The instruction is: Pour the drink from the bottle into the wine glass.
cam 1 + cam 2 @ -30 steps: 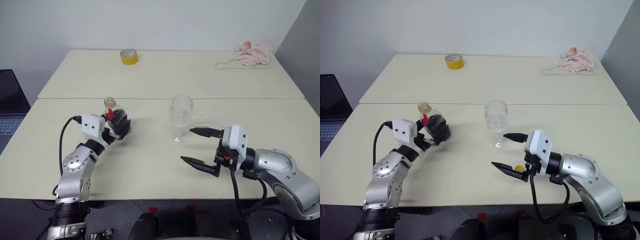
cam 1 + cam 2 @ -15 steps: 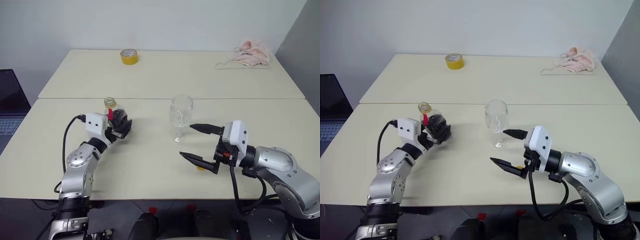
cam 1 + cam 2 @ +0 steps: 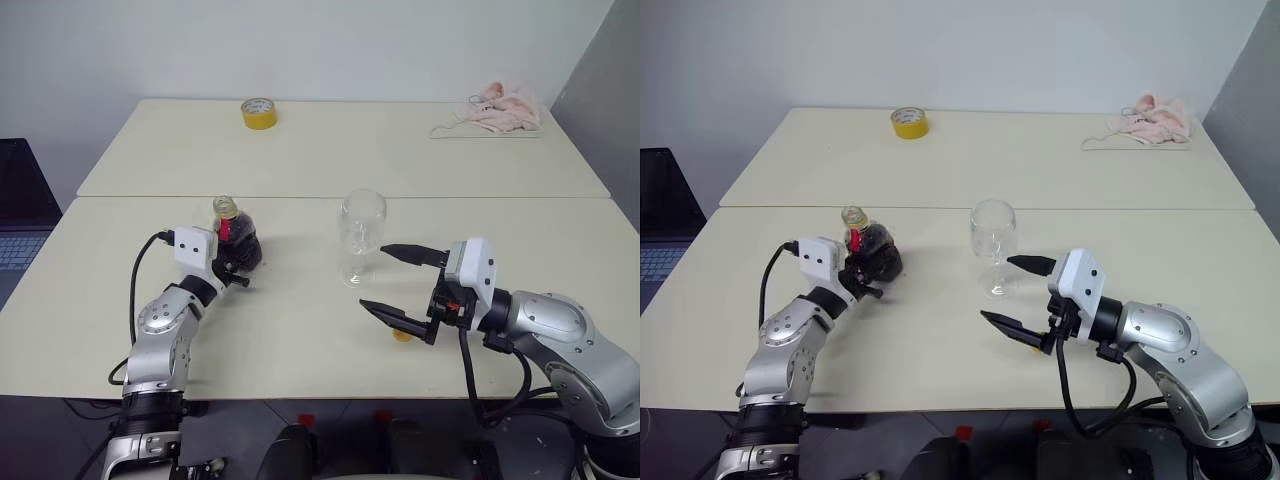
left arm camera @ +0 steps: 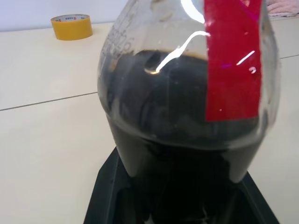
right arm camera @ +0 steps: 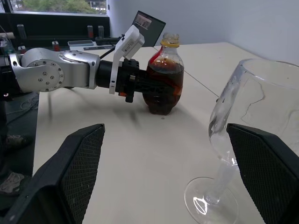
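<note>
A: Nearest us, our right gripper point(image 3: 403, 283) hangs over the pale table point(image 3: 300, 340), fingers spread wide, nothing between them. A small yellow cap point(image 3: 402, 336) lies on the tabletop just under its lower finger.

B: And just beyond its upper finger stands the wine glass point(image 3: 361, 236), upright, clear, no liquid that we can see.

A: Across from the right gripper, our left gripper point(image 3: 872, 268) is clamped on the bottle point(image 3: 868, 248), which stands upright on the table, neck uncapped, the drink point(image 5: 162, 91) dark in its belly.

B: A moment ago those left fingers stood wide around the bottle; now they've closed in. The right hand hasn't budged.

A: Farther back, past a seam, a second table point(image 3: 400, 140) carries a yellow tape roll point(image 3: 258, 113) beyond the left gripper, a pink cloth point(image 3: 500, 108) far beyond the right. A laptop point(image 3: 20, 215) sits off to our left; a plain white wall point(image 3: 300, 45) behind.
</note>
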You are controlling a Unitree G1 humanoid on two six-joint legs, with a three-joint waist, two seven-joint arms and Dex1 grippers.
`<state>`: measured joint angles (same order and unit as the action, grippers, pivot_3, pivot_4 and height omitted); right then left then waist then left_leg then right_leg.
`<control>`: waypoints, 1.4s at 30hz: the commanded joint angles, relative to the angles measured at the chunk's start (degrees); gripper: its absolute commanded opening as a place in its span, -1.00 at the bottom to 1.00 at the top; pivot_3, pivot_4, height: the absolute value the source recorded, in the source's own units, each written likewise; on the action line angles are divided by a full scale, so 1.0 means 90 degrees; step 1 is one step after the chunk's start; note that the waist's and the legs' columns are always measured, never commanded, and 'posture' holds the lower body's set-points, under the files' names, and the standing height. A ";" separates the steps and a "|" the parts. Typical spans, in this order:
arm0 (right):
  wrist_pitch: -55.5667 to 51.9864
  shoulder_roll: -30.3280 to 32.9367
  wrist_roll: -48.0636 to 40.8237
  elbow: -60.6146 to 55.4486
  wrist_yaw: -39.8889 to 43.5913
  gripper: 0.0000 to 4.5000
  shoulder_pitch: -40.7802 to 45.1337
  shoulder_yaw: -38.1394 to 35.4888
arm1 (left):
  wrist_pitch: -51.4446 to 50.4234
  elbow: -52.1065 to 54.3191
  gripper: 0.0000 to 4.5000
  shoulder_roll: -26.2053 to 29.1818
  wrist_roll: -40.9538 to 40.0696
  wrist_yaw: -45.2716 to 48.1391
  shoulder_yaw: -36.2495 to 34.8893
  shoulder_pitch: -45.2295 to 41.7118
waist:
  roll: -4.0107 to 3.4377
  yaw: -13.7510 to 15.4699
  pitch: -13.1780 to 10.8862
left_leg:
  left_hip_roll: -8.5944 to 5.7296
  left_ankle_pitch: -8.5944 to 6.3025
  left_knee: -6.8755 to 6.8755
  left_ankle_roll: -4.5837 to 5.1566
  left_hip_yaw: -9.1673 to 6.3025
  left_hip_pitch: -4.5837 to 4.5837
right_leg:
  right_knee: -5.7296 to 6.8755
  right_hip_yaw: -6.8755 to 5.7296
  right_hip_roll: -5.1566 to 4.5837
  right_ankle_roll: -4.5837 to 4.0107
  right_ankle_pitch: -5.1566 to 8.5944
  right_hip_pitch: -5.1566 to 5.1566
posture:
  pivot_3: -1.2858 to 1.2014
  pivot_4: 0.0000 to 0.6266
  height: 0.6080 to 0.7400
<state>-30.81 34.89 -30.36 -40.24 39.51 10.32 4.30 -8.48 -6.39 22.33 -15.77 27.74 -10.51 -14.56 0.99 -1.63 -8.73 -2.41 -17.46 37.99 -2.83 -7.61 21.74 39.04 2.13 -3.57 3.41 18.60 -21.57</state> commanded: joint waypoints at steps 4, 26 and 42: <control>-0.0089 -0.0008 -0.0175 -0.0273 -0.0143 1.00 0.0143 -0.0205 | -0.0260 0.0528 -0.63 -0.0046 -0.0140 -0.0012 0.0057 -0.0216 | 0.0000 0.0005 0.0000 | -0.0001 0.0000 0.0001 0.0000 -0.0001 0.0001 | 0.0000 0.0000 0.0000 0.0000 0.0000 0.0001 | 0.03 -0.52 1.00; -0.0637 0.0176 -0.0665 -0.0747 -0.0764 1.00 -0.0091 -0.1010 | -0.0747 0.0149 -0.66 0.0204 0.0665 0.0351 0.1195 -0.2290 | 0.0007 -0.0007 -0.0004 | -0.0003 0.0000 0.0003 0.0000 0.0002 0.0007 | 0.0002 -0.0002 0.0002 0.0001 0.0000 -0.0003 | 0.03 -0.52 1.00; -0.1197 0.0053 -0.0644 -0.0748 -0.1445 1.00 0.0253 -0.0837 | 0.1613 -0.1353 -0.67 -0.0042 0.1792 0.0495 0.1941 -0.3388 | 0.0016 -0.0021 -0.0010 | -0.0007 0.0001 0.0004 -0.0001 0.0006 0.0012 | 0.0001 0.0001 -0.0002 0.0001 -0.0001 -0.0010 | 0.03 -0.52 1.00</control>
<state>-41.06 35.30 -35.16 -44.88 27.42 11.01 -2.25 2.25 -19.33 21.80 -0.33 32.03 7.10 -42.73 1.13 -1.82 -8.81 -2.48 -17.45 38.03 -2.83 -7.56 21.85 39.08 2.14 -3.58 3.42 18.59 -21.69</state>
